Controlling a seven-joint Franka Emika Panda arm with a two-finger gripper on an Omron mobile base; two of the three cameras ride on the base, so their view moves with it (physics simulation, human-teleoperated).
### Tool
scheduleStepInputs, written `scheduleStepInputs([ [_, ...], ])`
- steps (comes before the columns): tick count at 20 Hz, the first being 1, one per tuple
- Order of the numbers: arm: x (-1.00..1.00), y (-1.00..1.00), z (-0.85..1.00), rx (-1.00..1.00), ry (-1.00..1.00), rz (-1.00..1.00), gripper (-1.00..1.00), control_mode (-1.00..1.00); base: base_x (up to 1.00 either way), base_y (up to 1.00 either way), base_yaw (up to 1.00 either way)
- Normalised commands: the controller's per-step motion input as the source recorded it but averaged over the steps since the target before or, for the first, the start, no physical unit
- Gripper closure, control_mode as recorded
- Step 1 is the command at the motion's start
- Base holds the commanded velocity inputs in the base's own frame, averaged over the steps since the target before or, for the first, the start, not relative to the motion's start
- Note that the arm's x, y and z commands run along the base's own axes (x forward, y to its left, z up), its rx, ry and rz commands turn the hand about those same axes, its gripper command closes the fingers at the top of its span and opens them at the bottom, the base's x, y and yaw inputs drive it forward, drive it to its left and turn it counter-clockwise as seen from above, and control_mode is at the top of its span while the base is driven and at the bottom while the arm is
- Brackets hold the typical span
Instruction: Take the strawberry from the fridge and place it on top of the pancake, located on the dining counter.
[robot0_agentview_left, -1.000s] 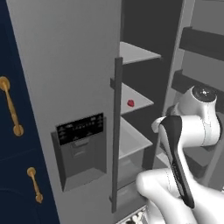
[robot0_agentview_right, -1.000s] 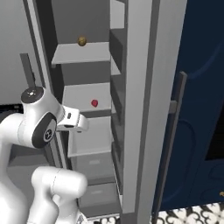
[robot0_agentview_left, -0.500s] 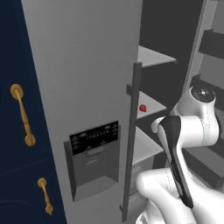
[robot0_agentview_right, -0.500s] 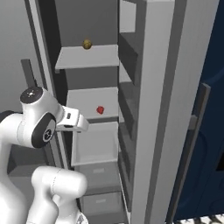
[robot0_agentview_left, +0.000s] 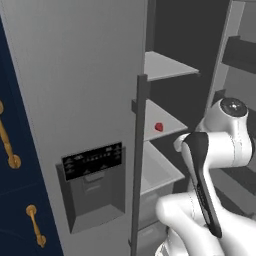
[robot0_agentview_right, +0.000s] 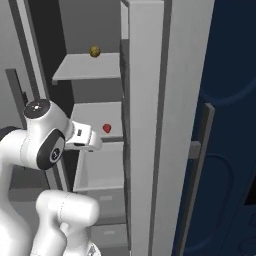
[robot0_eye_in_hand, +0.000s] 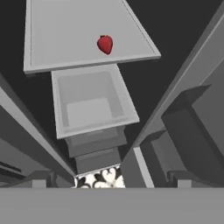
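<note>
Claw spread or pressed together: spread. Tiny dark-red rounded strawberry (robot0_eye_in_hand: 105, 44) sits near the front edge of a flat grey fridge shelf (robot0_eye_in_hand: 65, 39), above an open grey drawer (robot0_eye_in_hand: 89, 103). Risks: nudging the berry off the edge, or clipping the tall grey fridge door (robot0_agentview_right: 145, 125).
</note>
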Motion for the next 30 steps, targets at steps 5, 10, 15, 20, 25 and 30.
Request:
scheduleStepInputs([
  [5,0.0,0.0,0.0,0.0,0.0,0.0,-1.0,1.0,0.45,0.0,0.23],
  [10,0.31,-0.01,0.0,0.02,0.0,0.07,-1.0,-1.0,0.33,0.0,0.13],
  [15,1.0,0.0,-0.04,0.03,0.01,0.05,-1.0,-1.0,0.0,0.0,0.0],
  [20,1.0,0.0,-0.26,0.0,0.11,0.0,-1.0,-1.0,0.0,0.0,0.0],
  [25,0.87,-0.04,-0.42,0.0,0.19,-0.01,-1.0,-1.0,0.0,0.0,0.0],
  [30,0.39,-0.09,-0.28,0.0,0.12,0.0,-1.0,-1.0,0.0,0.0,0.0],
])
